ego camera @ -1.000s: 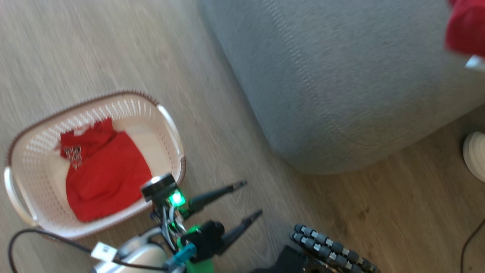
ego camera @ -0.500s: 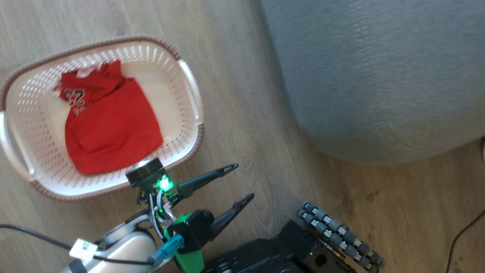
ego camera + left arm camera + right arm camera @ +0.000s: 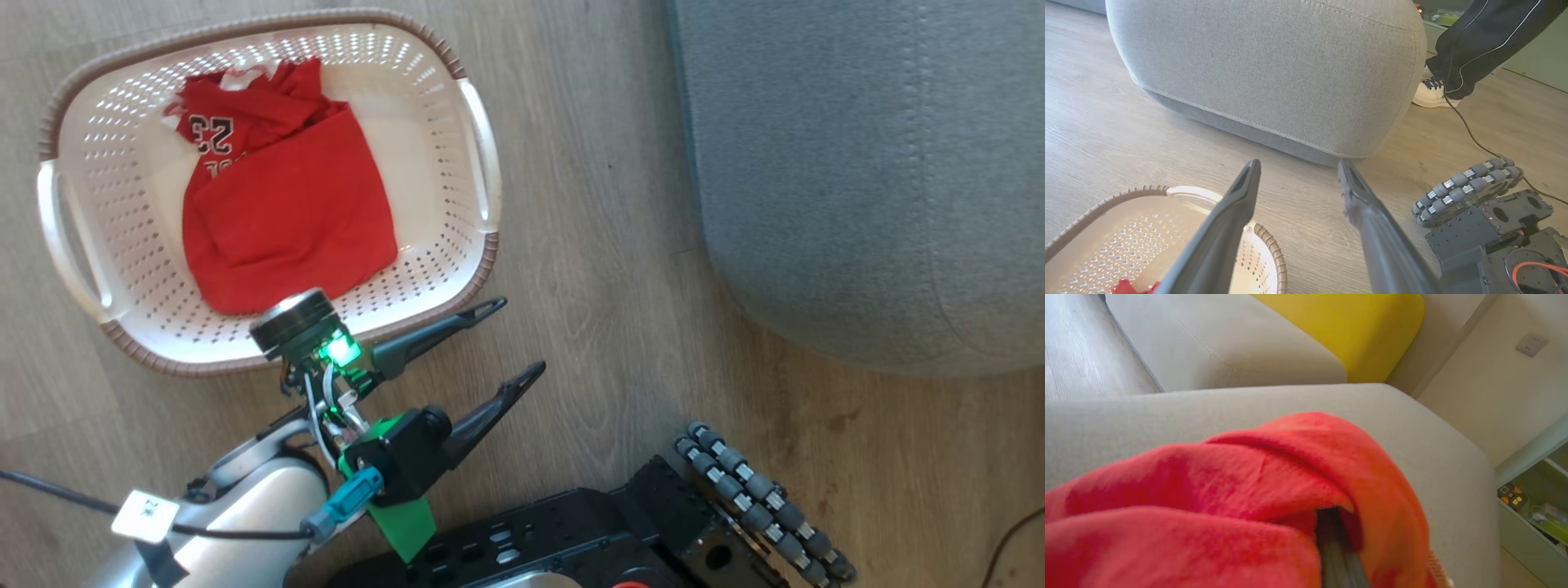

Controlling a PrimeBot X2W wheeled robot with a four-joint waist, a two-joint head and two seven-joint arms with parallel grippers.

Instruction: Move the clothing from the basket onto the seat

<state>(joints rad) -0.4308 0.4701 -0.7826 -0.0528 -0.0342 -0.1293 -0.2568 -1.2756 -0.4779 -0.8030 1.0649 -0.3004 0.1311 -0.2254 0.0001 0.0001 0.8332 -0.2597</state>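
The cream perforated basket (image 3: pixel 457 237) sits on the wood floor at the upper left of the head view, with red clothing (image 3: pixel 286 204) bearing white numerals lying in it. My left gripper (image 3: pixel 514 339) hangs open just past the basket's near right corner, nothing between its fingers; in the left wrist view the left gripper (image 3: pixel 1298 171) points toward the grey seat (image 3: pixel 1274 69), with the basket rim (image 3: pixel 1274 253) below. In the right wrist view, my right gripper (image 3: pixel 1337 535) is shut on a red garment (image 3: pixel 1229 498) held above the seat (image 3: pixel 1433 441).
A person's leg and white shoe (image 3: pixel 1431 92) stand beside the seat's far corner, with a dark cable (image 3: pixel 1478 143) trailing across the floor. My black base and roller wheel (image 3: pixel 759 490) sit lower right. A yellow cushion (image 3: pixel 1347 326) and pale shelving (image 3: pixel 1531 506) lie beyond the seat.
The head camera has swung, so basket and seat shifted up and right in the picture. The left gripper stays open beside the basket.
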